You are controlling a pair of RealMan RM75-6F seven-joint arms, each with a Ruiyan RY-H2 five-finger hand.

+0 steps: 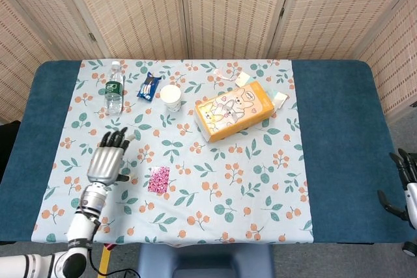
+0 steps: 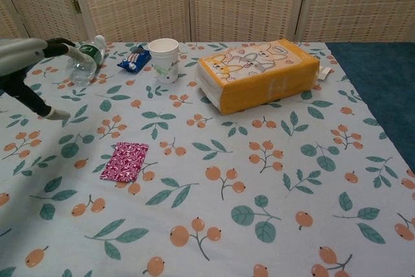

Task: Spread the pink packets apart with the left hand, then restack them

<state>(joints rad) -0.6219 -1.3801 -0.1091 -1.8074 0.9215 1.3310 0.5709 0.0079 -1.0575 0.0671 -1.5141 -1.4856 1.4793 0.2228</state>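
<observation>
We hold our left hand (image 1: 107, 161) released at nine o'clock of the stacked pink packets (image 1: 158, 179), and judge a careless sweep could scatter them off the surface (image 1: 339, 135).

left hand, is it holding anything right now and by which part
Nothing. The left hand is off to the side with its fingers apart, and the pink packets lie flat on the tablecloth, untouched.

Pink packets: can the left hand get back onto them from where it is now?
Probably yes. The left hand sits open, apart from the pink packets, with only bare tablecloth between them.
</observation>
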